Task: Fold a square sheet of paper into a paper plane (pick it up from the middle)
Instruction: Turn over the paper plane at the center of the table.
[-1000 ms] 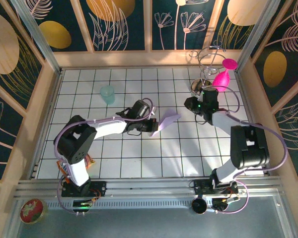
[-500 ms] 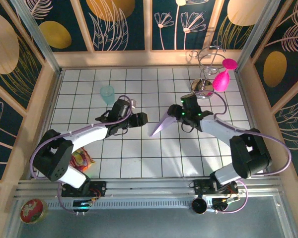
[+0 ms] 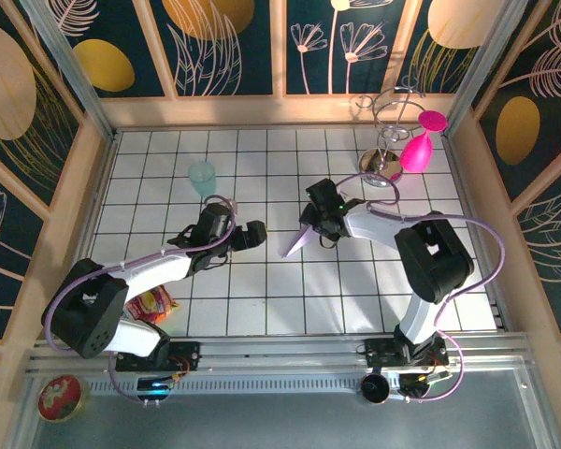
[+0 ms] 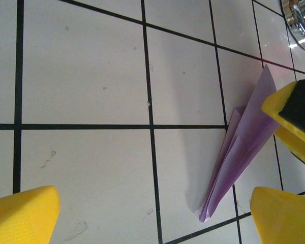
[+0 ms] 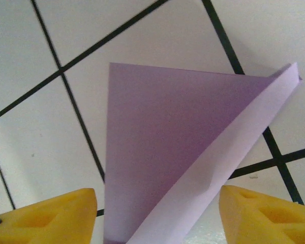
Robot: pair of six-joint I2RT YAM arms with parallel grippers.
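I see L gripper (image 3: pixel 255 231) wide open, empty, clear of the paper plane (image 4: pixel 244 147); R gripper (image 5: pixel 157 208) half-open astride its tail, no pinch afaict, prob. closing to grip the finished fold.

free: tiled floor (image 3: pixel 290 299) near centre | blocked: paper plane (image 3: pixel 297 241) mid; teal cup (image 3: pixel 202 177) far-left; wire stand (image 3: pixel 385 140) far-right

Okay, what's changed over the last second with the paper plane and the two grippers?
The left gripper let go of the paper plane and drew back leftward, open. The right gripper swung left to the plane, jaws apart around it. The teal cup stayed put.
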